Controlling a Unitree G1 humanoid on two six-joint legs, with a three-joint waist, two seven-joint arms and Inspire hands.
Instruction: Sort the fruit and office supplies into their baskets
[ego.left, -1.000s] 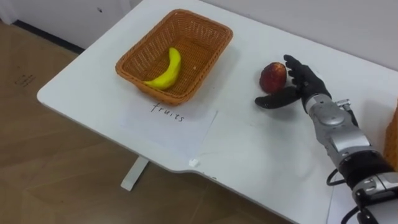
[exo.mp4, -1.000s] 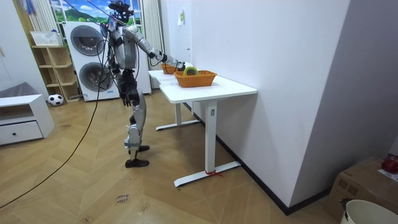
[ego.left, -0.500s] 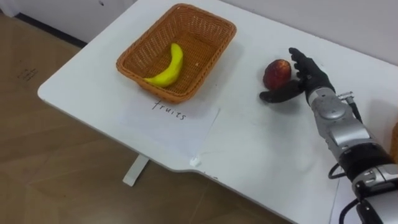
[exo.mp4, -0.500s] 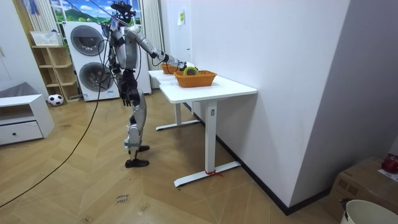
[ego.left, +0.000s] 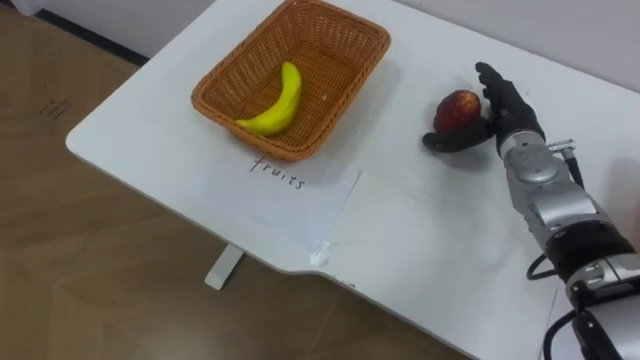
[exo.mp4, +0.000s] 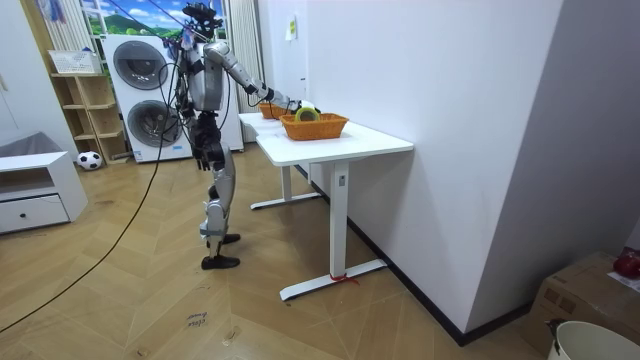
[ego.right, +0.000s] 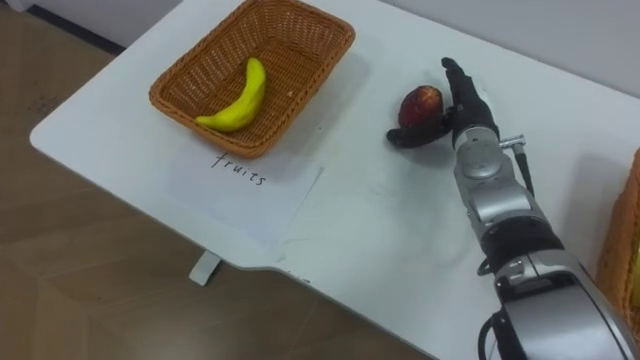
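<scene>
Red apple (ego.left: 457, 108) rests on the white table (ego.left: 420, 230), right of the woven wicker basket (ego.left: 290, 150) holding a yellow banana (ego.left: 278, 103). The right hand (ego.left: 505, 105) cups it unclenched, fingers behind and thumb in front, presumably readying a grasp.

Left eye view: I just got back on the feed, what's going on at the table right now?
The robot stands at the white table with its right hand reached out to a red fruit resting on the tabletop. The thumb in front and the straight fingers behind bracket the fruit without closing on it. A banana already lies in the wicker basket. The left hand hangs at the robot's side.
</scene>
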